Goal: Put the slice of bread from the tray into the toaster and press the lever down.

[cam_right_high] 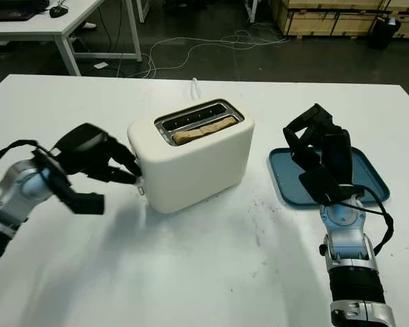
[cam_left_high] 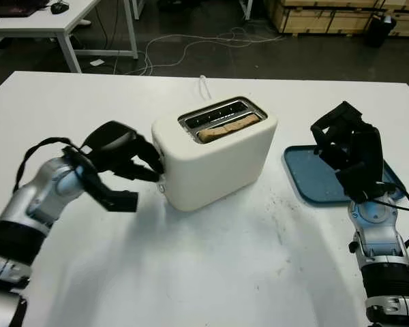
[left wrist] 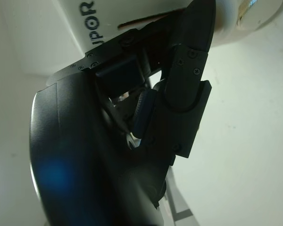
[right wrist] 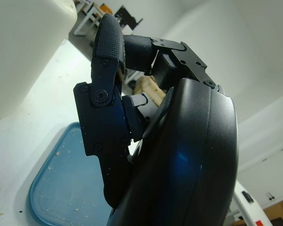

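Note:
The white toaster [cam_left_high: 218,160] stands mid-table, angled, and the slice of bread [cam_left_high: 226,128] sits low in its nearer slot. My left hand [cam_left_high: 142,184] is at the toaster's left end, nearly closed; its fingertips [cam_left_high: 152,167] touch the end wall just above the small lever [cam_right_high: 141,185]. In the left wrist view one finger [left wrist: 188,84] lies against the toaster [left wrist: 85,33]. The blue tray [cam_left_high: 310,178] lies to the right, holding only crumbs. My right hand [cam_left_high: 341,139] hovers raised above the tray's near edge, fingers curled, holding nothing.
A white cable [cam_left_high: 204,85] runs off behind the toaster. Crumbs dot the white table [cam_left_high: 259,272] in front of the tray. Beyond the table's far edge are a dark floor with cables, another desk [cam_left_high: 48,20] and wooden pallets [cam_left_high: 327,17].

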### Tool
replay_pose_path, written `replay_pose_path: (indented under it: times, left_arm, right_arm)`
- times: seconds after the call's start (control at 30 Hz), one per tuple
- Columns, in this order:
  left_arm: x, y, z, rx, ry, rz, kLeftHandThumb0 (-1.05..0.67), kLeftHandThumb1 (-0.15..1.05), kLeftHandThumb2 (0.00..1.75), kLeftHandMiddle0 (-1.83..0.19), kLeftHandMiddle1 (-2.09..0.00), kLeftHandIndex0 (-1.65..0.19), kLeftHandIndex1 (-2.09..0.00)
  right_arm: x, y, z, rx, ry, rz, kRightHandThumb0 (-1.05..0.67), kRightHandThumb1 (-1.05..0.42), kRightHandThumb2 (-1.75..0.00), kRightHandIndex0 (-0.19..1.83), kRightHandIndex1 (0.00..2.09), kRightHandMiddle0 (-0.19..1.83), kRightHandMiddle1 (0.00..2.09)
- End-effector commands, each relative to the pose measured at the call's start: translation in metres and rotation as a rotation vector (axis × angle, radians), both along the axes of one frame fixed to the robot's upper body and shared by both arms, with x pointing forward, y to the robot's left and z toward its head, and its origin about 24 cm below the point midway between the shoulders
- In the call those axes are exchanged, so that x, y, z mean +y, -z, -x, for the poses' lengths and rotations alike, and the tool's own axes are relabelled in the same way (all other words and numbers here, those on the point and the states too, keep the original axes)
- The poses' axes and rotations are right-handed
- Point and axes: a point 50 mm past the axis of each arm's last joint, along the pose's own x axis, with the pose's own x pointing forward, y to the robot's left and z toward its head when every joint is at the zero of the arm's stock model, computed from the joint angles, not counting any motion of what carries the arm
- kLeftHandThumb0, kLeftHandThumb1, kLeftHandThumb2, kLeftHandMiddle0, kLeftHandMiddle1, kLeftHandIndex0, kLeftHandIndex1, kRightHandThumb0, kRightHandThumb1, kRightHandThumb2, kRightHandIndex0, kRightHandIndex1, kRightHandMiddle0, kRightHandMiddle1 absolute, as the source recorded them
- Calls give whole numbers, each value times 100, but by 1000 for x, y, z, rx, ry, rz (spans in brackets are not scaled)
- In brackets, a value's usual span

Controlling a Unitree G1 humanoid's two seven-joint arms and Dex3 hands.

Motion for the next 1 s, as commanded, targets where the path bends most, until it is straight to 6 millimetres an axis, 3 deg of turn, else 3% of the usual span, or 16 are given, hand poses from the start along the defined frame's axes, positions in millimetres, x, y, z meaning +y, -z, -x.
replay_pose_path:
  times: [0.0, 0.57, 0.77, 0.9, 0.97]
  left_arm:
    - [-25, 95, 25, 312, 17, -230, -75, 92, 6, -123, -161, -126, -6]
    - [-24, 108, 29, 300, -91, -106, -73, 91, 1, -124, -160, -129, -3]
    - [-26, 149, 41, 394, -271, -53, -65, 88, 0, -124, -138, -131, -2]
    - [-31, 156, 44, 431, -269, -63, -65, 87, 0, -123, -124, -136, -3]
    - [-32, 157, 43, 434, -264, -77, -65, 86, 0, -124, -128, -140, -4]
  right_arm:
    - [-1, -2, 2, -9, -6, 2, -61, -92, -37, 81, 175, 61, 165]
    - [-1, -3, 4, -9, -18, 12, -62, -92, -38, 82, 175, 59, 169]
    - [-4, 0, 6, 13, -13, 32, -61, -92, -39, 82, 175, 61, 165]
    - [-5, -2, 6, 7, -18, 44, -61, -92, -40, 82, 175, 59, 171]
    - [-4, -3, 6, 3, -23, 42, -61, -92, -40, 82, 175, 58, 172]
